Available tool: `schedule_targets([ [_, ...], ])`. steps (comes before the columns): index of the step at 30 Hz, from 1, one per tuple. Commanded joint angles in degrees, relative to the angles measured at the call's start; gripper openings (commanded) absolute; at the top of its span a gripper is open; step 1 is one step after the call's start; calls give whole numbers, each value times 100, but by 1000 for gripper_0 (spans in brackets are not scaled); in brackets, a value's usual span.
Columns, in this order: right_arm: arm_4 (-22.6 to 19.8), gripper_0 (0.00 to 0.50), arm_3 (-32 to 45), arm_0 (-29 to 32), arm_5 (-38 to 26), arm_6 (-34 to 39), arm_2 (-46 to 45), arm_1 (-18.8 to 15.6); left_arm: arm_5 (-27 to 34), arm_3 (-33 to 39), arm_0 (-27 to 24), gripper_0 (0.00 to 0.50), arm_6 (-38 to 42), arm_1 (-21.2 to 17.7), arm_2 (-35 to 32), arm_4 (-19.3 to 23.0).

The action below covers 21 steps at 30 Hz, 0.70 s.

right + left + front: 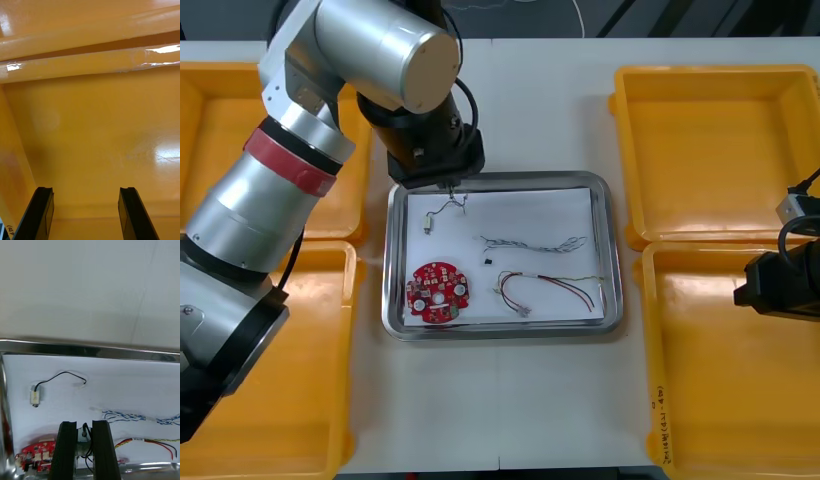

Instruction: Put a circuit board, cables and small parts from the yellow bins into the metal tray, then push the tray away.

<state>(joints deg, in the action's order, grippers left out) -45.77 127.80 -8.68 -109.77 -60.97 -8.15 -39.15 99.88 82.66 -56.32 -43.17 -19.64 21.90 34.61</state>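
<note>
Over the metal tray's [500,178] far left corner, left gripper [84,427] pinches a small metal part [82,442], jaws narrow. Risk: dropped this near the rim, it may bounce out onto the table [90,288]. Right gripper [85,193] hangs wide open over a yellow bin [93,131] right of the tray.

Dead centre of the frame, the shiny rectangular metal tray [500,331] sits on the light table [530,110]. The left yellow plastic bins [220,130] stack one above the other at the left edge. At the right edge, the upper-right yellow plastic bin [720,150] sits above the lower-right yellow plastic bin [720,400].

Inside the tray, the round red circuit board [438,291] lies lower left. The twisted blue and white cable [532,243] runs across the middle, and the red and yellow cable [545,290] lies just below it. A small metal part on a black cable [427,226] lies upper left.

The left gripper [448,183] is over the tray's upper-left rim, with a second small metal part [83,437] clamped between its fingers. The right gripper [86,191] is over the lower-right bin, fingers apart.
</note>
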Motion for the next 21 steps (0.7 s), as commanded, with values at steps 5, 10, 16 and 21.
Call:
schedule_targets([
  [5,60,500,175,68,-23,103,77,-145,-364,-312,-230,0,-271,100,552,-7],
  [10,42,500,175,68,-23,103,77,-154,-399,-391,-221,0,-289,100,728,2],
  [16,33,500,175,68,-23,94,77,-154,-628,-593,-169,0,-359,109,825,-7],
  [21,24,500,175,68,-23,94,77,-154,-786,-593,25,0,-386,109,834,-113],
])
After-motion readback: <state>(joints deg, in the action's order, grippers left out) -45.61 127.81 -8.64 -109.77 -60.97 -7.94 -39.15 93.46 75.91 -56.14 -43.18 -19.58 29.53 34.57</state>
